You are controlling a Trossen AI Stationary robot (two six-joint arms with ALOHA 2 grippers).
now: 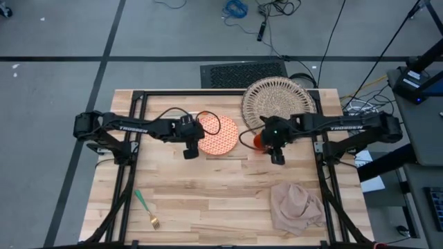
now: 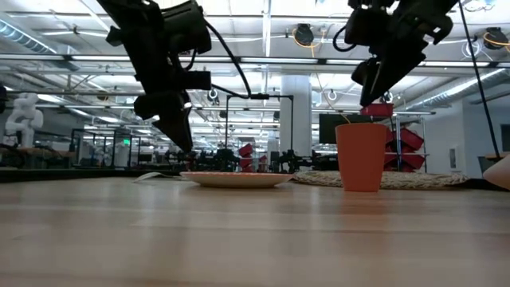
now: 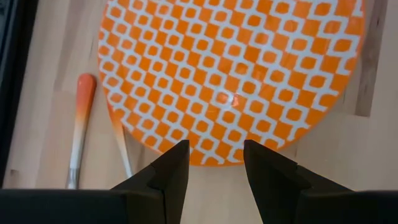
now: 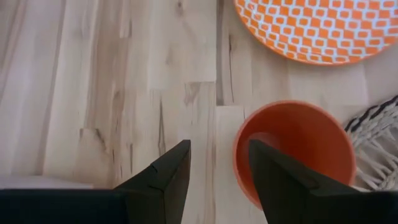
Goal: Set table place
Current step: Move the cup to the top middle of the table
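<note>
I see the green-handled fork point(image 1: 145, 209) lower left on the light butcher-block wooden table point(image 1: 208, 187). My left gripper point(image 3: 215, 163), fingers spread and empty, hovers at the orange-patterned round plate point(image 1: 217, 135). My right gripper point(image 4: 219, 163), spread too, hangs over the small orange cup point(image 4: 293, 149); round woven wicker placemat point(image 1: 277, 102) behind, beige cloth napkin point(image 1: 296, 206) lower right.

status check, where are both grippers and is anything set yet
Left gripper open, above plate rim. Right gripper open, over orange cup rim. Placemat bare; fork and napkin unplaced. Nothing blocking.
</note>
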